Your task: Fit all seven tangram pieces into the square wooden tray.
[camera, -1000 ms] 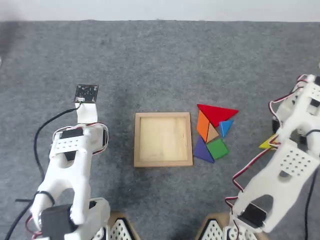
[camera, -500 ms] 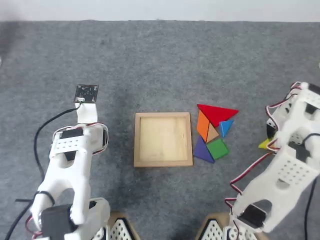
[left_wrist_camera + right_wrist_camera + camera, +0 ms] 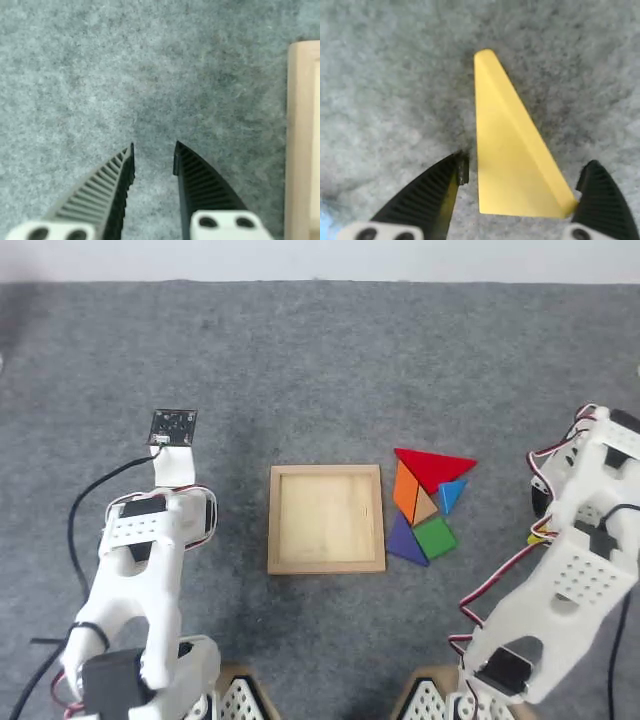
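Yellow triangle (image 3: pixel 512 150) — flat on carpet (image 3: pixel 380 75); between the right tool's (image 3: pixel 526 171) parted tips.

tray (image 3: pixel 326 472) centre, pieces (image 3: pixel 425 505) clustered — just right

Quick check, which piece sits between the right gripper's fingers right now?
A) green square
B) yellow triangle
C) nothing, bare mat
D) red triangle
B: the right wrist view shows the yellow triangle lying flat on the grey mat, with the right gripper open and one finger on either side of the triangle's wide end.
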Robot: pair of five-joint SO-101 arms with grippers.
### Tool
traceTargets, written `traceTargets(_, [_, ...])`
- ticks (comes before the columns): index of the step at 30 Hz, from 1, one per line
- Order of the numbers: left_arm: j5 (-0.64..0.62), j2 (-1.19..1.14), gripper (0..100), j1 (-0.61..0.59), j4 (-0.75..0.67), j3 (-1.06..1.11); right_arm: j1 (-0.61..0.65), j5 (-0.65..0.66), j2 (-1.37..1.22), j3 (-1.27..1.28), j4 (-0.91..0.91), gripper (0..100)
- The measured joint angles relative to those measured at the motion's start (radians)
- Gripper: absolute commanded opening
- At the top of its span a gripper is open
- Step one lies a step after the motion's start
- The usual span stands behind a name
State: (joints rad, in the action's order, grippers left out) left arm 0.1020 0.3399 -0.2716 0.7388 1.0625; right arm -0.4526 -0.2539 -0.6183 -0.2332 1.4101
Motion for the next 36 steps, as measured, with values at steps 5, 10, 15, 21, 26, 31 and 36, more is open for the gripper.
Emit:
traceTargets(5, [0.0, 0.0, 12, 0.0, 0.0, 0.0, 0.003, 0.0, -0.005, -0.023, 0.0, 10.0])
traceTargets(10, [0.0, 0.0, 12, 0.0, 0.0, 0.0, 0.037, 0.0, -0.005, -0.028, 0.0, 7.5])
traceTargets(15, [0.0, 0.0, 12, 0.0, 0.0, 0.0, 0.075, 0.0, -0.005, -0.049, 0.0, 5.8])
traceTargets(21, [0.0, 0.0, 12, 0.0, 0.0, 0.0, 0.095, 0.048, -0.005, -0.052, 0.026, 5.6])
traceTargets(26, [0.0, 0.0, 12, 0.0, 0.0, 0.0, 0.107, 0.068, -0.006, -0.16, 0.13, 5.5])
traceTargets(31, [0.0, 0.0, 12, 0.0, 0.0, 0.0, 0.164, 0.097, -0.006, -0.322, 0.287, 5.4])
traceTargets(36, [0.0, 0.0, 12, 0.0, 0.0, 0.0, 0.295, 0.103, 0.003, -0.42, 0.342, 5.4])
